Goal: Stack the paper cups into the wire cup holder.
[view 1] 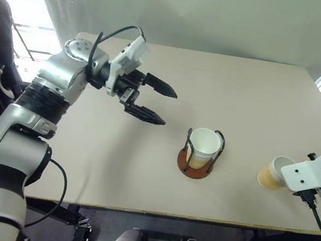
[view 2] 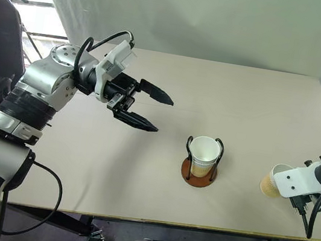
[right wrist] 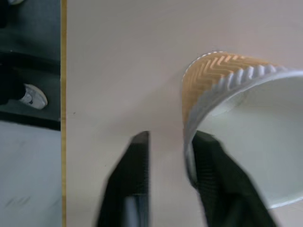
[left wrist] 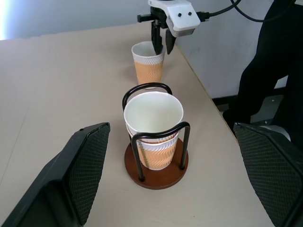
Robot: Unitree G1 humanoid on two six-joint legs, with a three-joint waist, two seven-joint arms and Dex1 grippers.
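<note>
Right gripper [left wrist: 161, 41] pinching the last paper cup's [left wrist: 148, 64] rim near the table's [view 1: 261, 100] right edge

Its fingers look not quite clamped on the wall; firm up, lift straight, then nest into the cups [view 1: 203, 145] in the wire cup holder [view 1: 198, 161]; left gripper [view 1: 155, 102] hangs open.

Left gripper [view 1: 158, 103] hangs above the table [view 1: 261, 100], toward its left side, jaws wide apart, nothing between them. Wire cup holder [view 1: 197, 163] stands near the front edge, centre, with stacked paper cups [view 1: 203, 147] upright inside. A lone cup [view 1: 272, 172] sits near the front right corner, right arm's white wrist housing [view 1: 310, 175] against it.
</note>
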